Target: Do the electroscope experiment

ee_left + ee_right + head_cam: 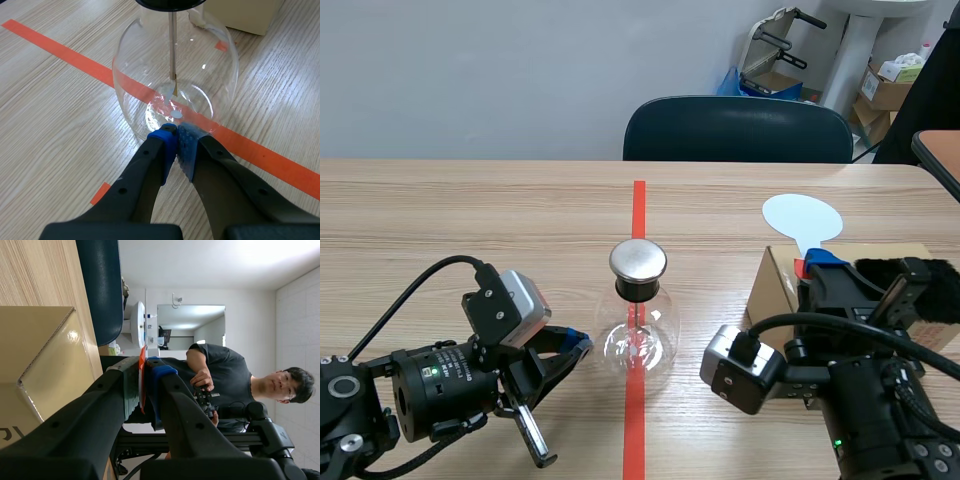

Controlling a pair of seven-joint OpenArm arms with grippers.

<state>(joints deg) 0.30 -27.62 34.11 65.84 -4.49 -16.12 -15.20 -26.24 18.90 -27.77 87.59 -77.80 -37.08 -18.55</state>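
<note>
The glass flask (638, 340) is standing upright on the tape line (638, 210), a vertical rod (172, 45) inside. The left gripper (176, 131) is resting closed and empty at its base. The right gripper (145, 375) is pinching a white paddle (802, 218) that is pointing away from the robot.

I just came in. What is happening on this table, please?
A glass electroscope flask stands mid-table. The left pincer is shut, its tips at the flask's base. The right pincer is shut on the handle of a pale round paddle, raised by a cardboard box.
</note>
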